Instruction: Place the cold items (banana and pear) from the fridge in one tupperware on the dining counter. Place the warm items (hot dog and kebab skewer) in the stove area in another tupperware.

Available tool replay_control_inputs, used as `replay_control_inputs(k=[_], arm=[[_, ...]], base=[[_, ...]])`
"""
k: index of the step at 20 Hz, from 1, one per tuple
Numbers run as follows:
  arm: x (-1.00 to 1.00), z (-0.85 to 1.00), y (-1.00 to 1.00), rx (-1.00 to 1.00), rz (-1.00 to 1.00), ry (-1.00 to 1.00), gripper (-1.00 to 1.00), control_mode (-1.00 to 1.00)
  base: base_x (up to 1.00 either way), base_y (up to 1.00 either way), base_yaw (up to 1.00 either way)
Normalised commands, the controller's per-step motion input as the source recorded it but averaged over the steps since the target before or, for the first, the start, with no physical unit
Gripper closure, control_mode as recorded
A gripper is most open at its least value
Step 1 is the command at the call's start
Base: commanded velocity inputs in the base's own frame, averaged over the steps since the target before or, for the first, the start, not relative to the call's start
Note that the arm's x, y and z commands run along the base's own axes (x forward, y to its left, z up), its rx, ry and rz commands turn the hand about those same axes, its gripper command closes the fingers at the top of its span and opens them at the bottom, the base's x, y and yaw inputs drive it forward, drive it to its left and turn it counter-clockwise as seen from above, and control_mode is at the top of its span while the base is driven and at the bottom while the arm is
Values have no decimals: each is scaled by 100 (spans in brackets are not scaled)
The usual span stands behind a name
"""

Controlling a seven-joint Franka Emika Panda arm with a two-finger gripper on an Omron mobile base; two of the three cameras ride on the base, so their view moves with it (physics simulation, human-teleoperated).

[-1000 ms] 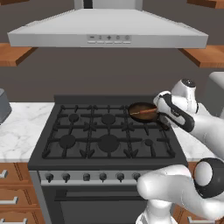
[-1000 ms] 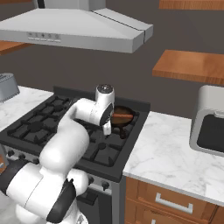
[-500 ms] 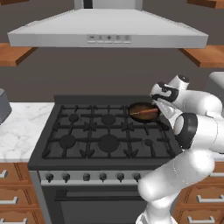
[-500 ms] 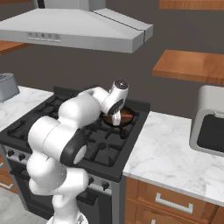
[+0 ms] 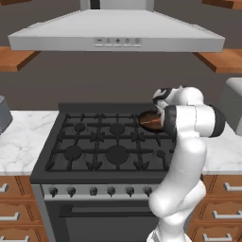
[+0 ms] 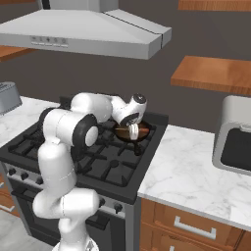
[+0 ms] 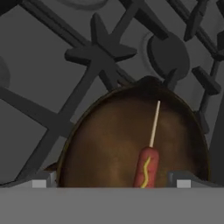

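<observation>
- Since a second ago the white arm has swung its elbow up and in from the right of the stove, and its upper links now stand upright in front of the right-hand burners; the hand remains over the back right burner.
- The two-finger gripper [image 6: 134, 131] hangs just above the round brown pan [image 6: 131, 131], which sits on the back right grate of the black gas stove [image 5: 94, 142].
- Its jaws stand wide apart with nothing between them; the two finger tips [image 7: 43, 179] show at either side of the pan in the hand view.
- In the pan lies the reddish hot dog [image 7: 146, 167] with a yellow squiggle of mustard along it, on a thin pale wooden stick [image 7: 154, 124] that points toward the pan's far rim.
- The hot dog is not touched by either finger tip; it lies between them, nearer the right one.
- A wide grey metal range hood [image 5: 116, 35] hangs over the stove.
- White marble counter [image 6: 196, 171] runs to the right of the stove, bearing a grey boxy appliance [image 6: 234, 142] with a dark front.
</observation>
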Motion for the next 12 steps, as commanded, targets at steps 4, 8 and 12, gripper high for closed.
replay_control_inputs(k=[4,8,12], arm=[[70,-29,0,0,0,1,-100,-100],[69,-34,-5,0,0,4,-100,-100],[53,-47,-8,0,0,4,-100,-100]], base=[[0,0,0],[0,0,0],[0,0,0]])
